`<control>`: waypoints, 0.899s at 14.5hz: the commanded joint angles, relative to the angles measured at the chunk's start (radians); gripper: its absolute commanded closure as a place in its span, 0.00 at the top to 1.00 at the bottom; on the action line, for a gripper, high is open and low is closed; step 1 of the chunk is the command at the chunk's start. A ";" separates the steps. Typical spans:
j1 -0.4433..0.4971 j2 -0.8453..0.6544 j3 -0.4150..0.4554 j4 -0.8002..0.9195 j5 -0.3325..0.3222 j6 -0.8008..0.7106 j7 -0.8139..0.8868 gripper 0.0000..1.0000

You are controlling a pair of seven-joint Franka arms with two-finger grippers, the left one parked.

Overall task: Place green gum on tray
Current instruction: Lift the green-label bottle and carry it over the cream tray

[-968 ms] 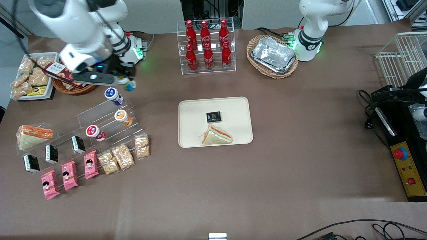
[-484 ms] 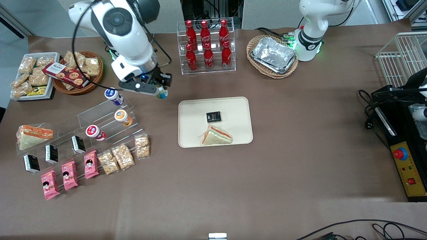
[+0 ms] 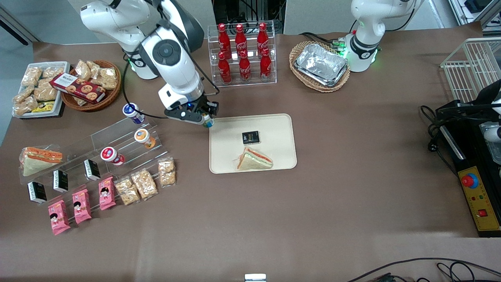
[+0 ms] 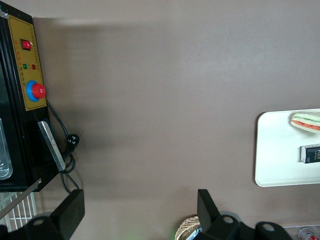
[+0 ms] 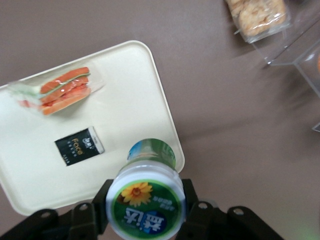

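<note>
My gripper (image 3: 206, 120) is shut on the green gum (image 3: 208, 122), a small jar with a green-and-white lid showing a yellow flower (image 5: 145, 202) and a teal label. It hangs in the air over the corner of the cream tray (image 3: 274, 125) that is farthest from the front camera and toward the working arm's end. In the right wrist view the jar sits between the two black fingers (image 5: 194, 207), above that corner of the tray (image 5: 130, 100). On the tray lie a wrapped sandwich (image 3: 254, 159) and a small black packet (image 3: 250, 137).
A clear tiered stand (image 3: 117, 145) holds purple-lidded (image 3: 131, 111), orange-lidded (image 3: 142, 136) and red-lidded (image 3: 109, 155) jars. A rack of red cola bottles (image 3: 242, 53) stands near the arm. A basket with foil containers (image 3: 321, 64), snack packets (image 3: 145, 182) and a cookie basket (image 3: 88, 86) lie around.
My gripper has carried the green gum from above the jar stand sideways toward the parked arm's end and nearer the camera, reaching the tray's corner. Nothing else moved.
</note>
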 commanded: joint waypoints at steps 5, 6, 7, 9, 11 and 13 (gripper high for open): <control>0.008 0.166 0.003 -0.050 -0.009 0.230 0.035 0.15; 0.008 0.182 0.003 -0.056 -0.028 0.251 0.036 0.15; 0.008 0.196 0.003 -0.070 -0.040 0.278 0.047 0.15; 0.025 0.215 0.003 -0.091 -0.064 0.331 0.084 0.15; 0.034 0.245 0.003 -0.091 -0.101 0.354 0.127 0.15; 0.054 0.278 0.003 -0.093 -0.161 0.374 0.185 0.15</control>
